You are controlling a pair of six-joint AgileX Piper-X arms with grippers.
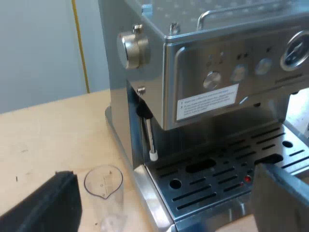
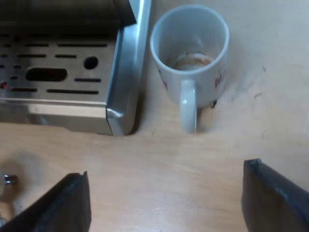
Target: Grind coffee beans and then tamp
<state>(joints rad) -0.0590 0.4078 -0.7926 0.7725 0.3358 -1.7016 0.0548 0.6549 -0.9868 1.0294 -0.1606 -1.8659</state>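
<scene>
The espresso machine (image 1: 217,72) stands close before my left gripper (image 1: 164,208), showing its steel front with knobs, a white label and a steam wand (image 1: 151,137) by its side. My left gripper is open, one finger (image 1: 46,205) by a clear measuring glass (image 1: 104,191) standing on the wooden table, the other over the drip tray (image 1: 227,179). My right gripper (image 2: 164,203) is open above bare table, short of a white mug (image 2: 190,53) that stands upright beside the drip tray's corner (image 2: 118,121), its handle toward me.
The slotted drip tray (image 2: 53,72) juts out from the machine's base. A round side knob (image 1: 133,48) sticks out of the machine's flank. A pale wall with a yellow strip (image 1: 79,46) rises behind the table. A small metal part (image 2: 7,181) lies near my right gripper.
</scene>
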